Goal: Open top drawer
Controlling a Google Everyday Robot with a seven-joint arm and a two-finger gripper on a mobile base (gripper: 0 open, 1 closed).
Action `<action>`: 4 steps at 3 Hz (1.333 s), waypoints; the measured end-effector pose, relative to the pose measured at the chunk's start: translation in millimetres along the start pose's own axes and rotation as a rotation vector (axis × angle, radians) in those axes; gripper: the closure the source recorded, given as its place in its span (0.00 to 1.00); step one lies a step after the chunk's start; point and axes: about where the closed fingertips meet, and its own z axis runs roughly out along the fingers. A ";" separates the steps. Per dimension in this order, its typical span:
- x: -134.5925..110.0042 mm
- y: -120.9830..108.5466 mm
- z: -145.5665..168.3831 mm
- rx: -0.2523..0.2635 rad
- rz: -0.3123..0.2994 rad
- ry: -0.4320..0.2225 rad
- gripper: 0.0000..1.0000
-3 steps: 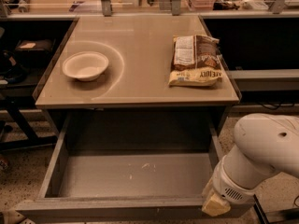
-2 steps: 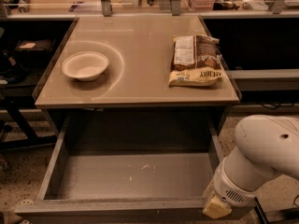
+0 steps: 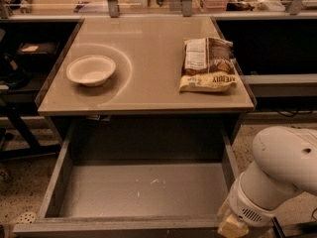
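One drawer is under inspection: the top drawer (image 3: 143, 190), which stands drawn well out from beneath the bench (image 3: 148, 88). Its grey inner floor is exposed nearly in full, with pale scuffs near the middle and nothing stored inside. The gripper (image 3: 232, 227) sits at the drawer's front right corner, low at the frame's bottom edge, against or just beside the front panel; contact cannot be confirmed. The gripper is together, but whether it is clamped on the panel cannot be told, as the white arm (image 3: 280, 175) covers most of it.

Assessment: the opening step appears essentially complete, the drawer being near full extension. The next move would likely call for releasing any hold and drawing the arm clear without nudging the front panel back in.

Surface: the bench top is smooth and tan, carrying a white bowl (image 3: 91, 69) at left and a snack bag (image 3: 207, 64) lying flat at right, well apart. Room: speckled floor (image 3: 20, 202) below, dark shelving on both sides, and cluttered counters behind.
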 end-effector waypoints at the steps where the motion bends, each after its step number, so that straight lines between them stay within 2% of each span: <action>1: 7.1 9.0 -0.7 -0.007 0.028 0.005 1.00; 4: 4.8 6.3 -9.7 0.006 0.033 -0.004 1.00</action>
